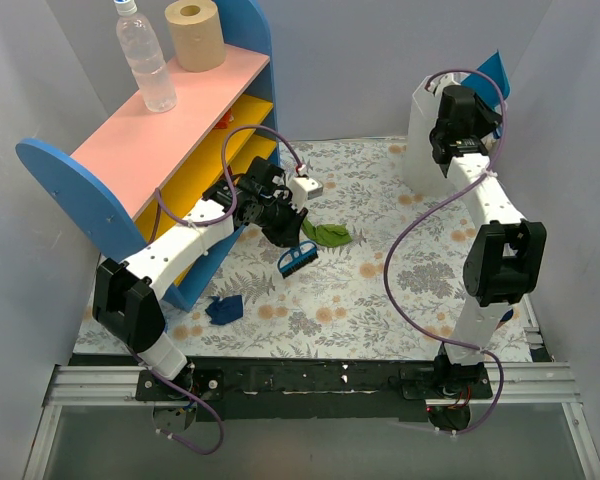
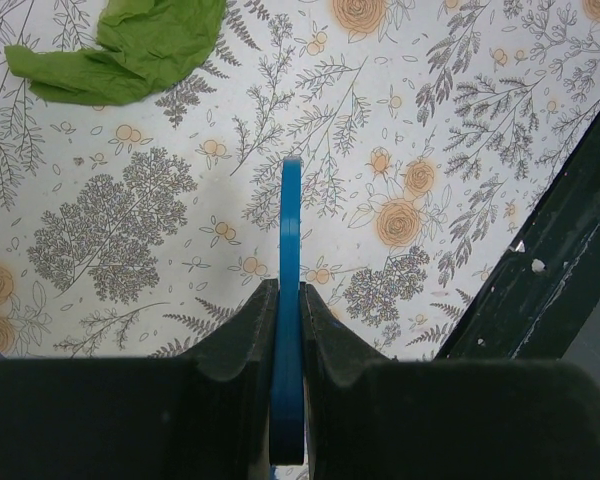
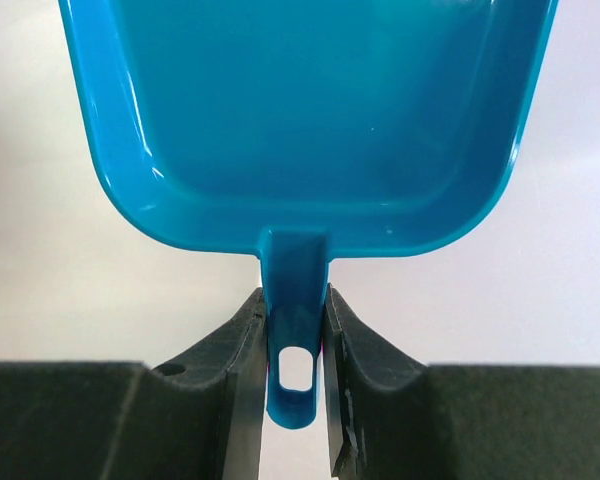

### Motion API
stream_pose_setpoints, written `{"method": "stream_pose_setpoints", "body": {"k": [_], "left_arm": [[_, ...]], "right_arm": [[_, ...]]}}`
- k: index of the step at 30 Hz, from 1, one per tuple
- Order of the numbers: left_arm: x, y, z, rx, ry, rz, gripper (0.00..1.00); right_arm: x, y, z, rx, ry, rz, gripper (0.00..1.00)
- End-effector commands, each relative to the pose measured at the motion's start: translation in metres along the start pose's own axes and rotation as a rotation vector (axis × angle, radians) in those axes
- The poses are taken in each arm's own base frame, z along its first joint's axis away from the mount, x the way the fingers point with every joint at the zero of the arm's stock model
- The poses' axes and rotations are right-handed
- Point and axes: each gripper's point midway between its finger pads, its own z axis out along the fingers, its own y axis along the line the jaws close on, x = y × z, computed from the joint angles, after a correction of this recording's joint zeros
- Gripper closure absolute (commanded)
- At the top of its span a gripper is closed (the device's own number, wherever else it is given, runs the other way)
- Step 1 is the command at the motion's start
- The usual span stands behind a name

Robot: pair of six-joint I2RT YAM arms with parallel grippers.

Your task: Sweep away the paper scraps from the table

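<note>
My left gripper is shut on the handle of the small blue hand brush and holds it over the table. In the left wrist view the brush handle stands edge-on between the jaws of that gripper. A green paper scrap lies just right of the brush and also shows in the left wrist view. A navy blue scrap lies near the front left. My right gripper is shut on the handle of the blue dustpan, raised at the back right.
A pink-and-yellow shelf with blue ends stands along the left, with a bottle and a paper roll on top. A white bin stands at the back right. The table's dark front edge is near.
</note>
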Motion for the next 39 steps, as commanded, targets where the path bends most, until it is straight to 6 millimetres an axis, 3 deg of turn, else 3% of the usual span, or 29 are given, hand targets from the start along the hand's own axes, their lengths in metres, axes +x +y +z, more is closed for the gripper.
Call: {"method": "stream_pose_setpoints", "body": {"k": [1, 6, 10, 11, 15, 19, 20, 22, 23, 25, 26, 27, 29, 31, 33, 34, 35, 37, 39], "left_arm": [[-0.020, 0.000, -0.009, 0.006, -0.055, 0.023, 1.00], [-0.031, 0.011, -0.011, -0.053, -0.074, 0.030, 1.00], [-0.046, 0.013, -0.023, -0.083, -0.113, 0.068, 1.00], [-0.047, 0.012, -0.028, -0.083, -0.117, 0.097, 1.00], [-0.042, 0.007, -0.044, -0.089, -0.105, 0.156, 1.00], [0.001, -0.014, -0.063, -0.011, 0.022, 0.209, 1.00], [0.011, -0.017, -0.066, 0.007, 0.048, 0.225, 1.00], [0.045, -0.024, -0.077, 0.036, 0.128, 0.290, 1.00], [0.057, -0.026, -0.081, 0.043, 0.155, 0.312, 1.00], [0.090, -0.025, -0.088, 0.055, 0.243, 0.393, 1.00], [0.098, -0.026, -0.096, 0.045, 0.248, 0.429, 1.00], [0.108, -0.022, -0.099, 0.031, 0.280, 0.451, 1.00], [0.134, -0.022, -0.106, 0.040, 0.353, 0.493, 1.00], [0.157, -0.016, -0.108, 0.026, 0.426, 0.508, 1.00], [0.165, -0.010, -0.108, -0.014, 0.430, 0.530, 1.00], [0.163, -0.001, -0.103, -0.061, 0.416, 0.546, 1.00], [0.174, 0.002, -0.097, -0.067, 0.434, 0.544, 1.00], [0.173, 0.012, -0.086, -0.116, 0.398, 0.568, 1.00], [0.185, 0.019, -0.076, -0.131, 0.422, 0.562, 1.00]], "right_arm": [[-0.010, -0.037, -0.013, 0.056, -0.043, 0.150, 0.99], [-0.026, -0.042, -0.030, -0.040, -0.111, 0.288, 0.99], [-0.033, -0.035, -0.054, -0.079, -0.147, 0.345, 0.99], [-0.036, -0.042, -0.063, -0.074, -0.172, 0.363, 0.99], [-0.048, -0.024, -0.092, -0.170, -0.226, 0.377, 0.99], [-0.063, -0.003, -0.130, -0.285, -0.316, 0.362, 0.99], [-0.065, -0.005, -0.140, -0.300, -0.339, 0.370, 0.99], [-0.067, 0.025, -0.162, -0.443, -0.372, 0.340, 0.99], [-0.065, 0.029, -0.173, -0.504, -0.390, 0.343, 0.99], [-0.057, 0.068, -0.200, -0.720, -0.416, 0.334, 0.99], [-0.053, 0.069, -0.214, -0.779, -0.448, 0.341, 0.99], [-0.037, 0.095, -0.223, -0.862, -0.432, 0.307, 0.99], [-0.025, 0.113, -0.252, -1.011, -0.466, 0.289, 0.99], [0.000, 0.139, -0.266, -1.106, -0.437, 0.253, 0.99], [0.015, 0.142, -0.273, -1.118, -0.426, 0.252, 0.99], [0.029, 0.152, -0.275, -1.133, -0.399, 0.236, 0.99], [0.034, 0.150, -0.277, -1.131, -0.400, 0.237, 0.99], [0.045, 0.155, -0.281, -1.150, -0.383, 0.222, 0.99], [0.056, 0.159, -0.285, -1.169, -0.364, 0.197, 0.99]]}}
